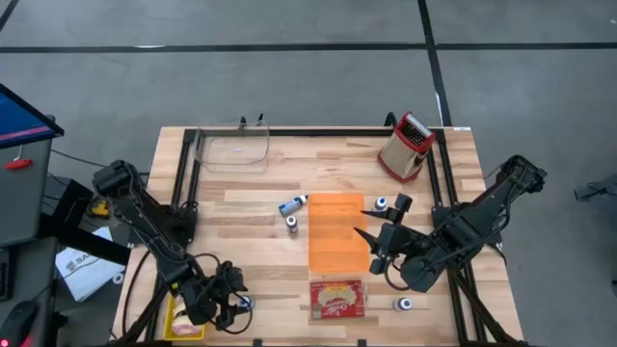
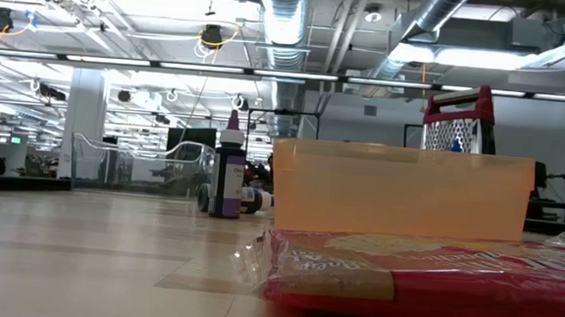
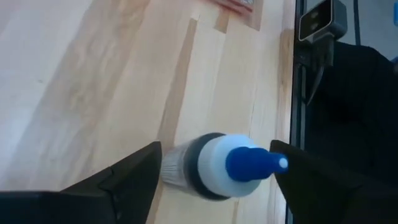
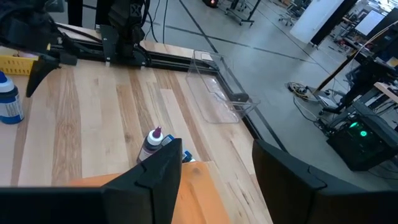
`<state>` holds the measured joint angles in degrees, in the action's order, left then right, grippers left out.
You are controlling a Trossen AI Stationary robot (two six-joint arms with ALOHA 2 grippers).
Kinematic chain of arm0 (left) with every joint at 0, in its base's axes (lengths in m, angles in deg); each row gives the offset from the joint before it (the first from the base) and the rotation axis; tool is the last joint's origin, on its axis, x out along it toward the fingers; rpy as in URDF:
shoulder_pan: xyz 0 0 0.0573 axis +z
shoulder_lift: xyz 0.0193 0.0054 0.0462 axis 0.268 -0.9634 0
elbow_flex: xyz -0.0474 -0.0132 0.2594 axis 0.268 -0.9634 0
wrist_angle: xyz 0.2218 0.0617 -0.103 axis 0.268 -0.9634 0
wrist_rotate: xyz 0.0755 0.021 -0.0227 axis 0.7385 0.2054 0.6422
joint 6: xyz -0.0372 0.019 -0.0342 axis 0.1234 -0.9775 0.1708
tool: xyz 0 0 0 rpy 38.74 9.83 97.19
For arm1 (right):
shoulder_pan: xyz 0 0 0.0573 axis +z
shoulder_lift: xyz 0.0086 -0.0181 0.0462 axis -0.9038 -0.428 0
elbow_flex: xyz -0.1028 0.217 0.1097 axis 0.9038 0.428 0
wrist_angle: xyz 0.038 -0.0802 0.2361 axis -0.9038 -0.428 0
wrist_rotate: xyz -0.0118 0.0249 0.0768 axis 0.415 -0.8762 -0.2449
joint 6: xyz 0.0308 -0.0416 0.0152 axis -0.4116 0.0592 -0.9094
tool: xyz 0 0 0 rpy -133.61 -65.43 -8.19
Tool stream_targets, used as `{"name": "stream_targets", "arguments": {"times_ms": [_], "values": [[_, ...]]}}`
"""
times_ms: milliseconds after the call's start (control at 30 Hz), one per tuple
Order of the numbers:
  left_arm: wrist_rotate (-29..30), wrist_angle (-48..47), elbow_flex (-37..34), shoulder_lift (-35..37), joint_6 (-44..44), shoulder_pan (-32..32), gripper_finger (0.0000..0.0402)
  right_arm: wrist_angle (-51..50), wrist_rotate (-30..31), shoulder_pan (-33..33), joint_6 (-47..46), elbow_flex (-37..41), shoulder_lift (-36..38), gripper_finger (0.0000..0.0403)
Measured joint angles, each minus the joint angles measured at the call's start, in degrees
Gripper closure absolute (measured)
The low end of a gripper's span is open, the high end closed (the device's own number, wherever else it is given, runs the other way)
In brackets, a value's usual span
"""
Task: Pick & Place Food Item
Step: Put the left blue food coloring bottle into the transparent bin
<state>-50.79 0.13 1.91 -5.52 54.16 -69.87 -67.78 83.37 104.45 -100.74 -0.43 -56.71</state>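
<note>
The food item is a red packet of biscuits (image 1: 336, 299) (image 2: 423, 270) lying flat near the table's near edge, just in front of the orange container (image 1: 337, 234). No gripper touches it. My left gripper (image 1: 228, 306) (image 3: 214, 180) is open at the near left, its fingers on either side of a small upright bottle with a blue cap (image 3: 249, 165) (image 4: 9, 96). My right gripper (image 1: 378, 243) (image 4: 214, 180) hangs open above the orange container's right edge with nothing between its fingers. My left gripper's fingers (image 3: 134, 177) stand close beside the blue-capped bottle's upper body (image 3: 180, 171), slanting down at it from above. Whether they touch it I cannot tell. The bottle stands upright on the table.
A clear container (image 1: 234, 151) sits at the far left and a red grater (image 1: 405, 146) at the far right. Small bottles stand or lie around the orange container (image 1: 292, 204) (image 1: 382, 203) (image 1: 404, 304). A yellow object (image 1: 183, 318) lies at the near-left corner.
</note>
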Motion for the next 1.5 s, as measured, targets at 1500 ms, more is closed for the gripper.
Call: {"name": "stream_targets", "arguments": {"times_ms": [1500], "values": [[19.68, 14.13, 0.02, 15.04, -45.52, 40.35, 0.0267, -11.4, -0.26, -0.07, -10.39, 1.59, 0.0, 0.0214]]}}
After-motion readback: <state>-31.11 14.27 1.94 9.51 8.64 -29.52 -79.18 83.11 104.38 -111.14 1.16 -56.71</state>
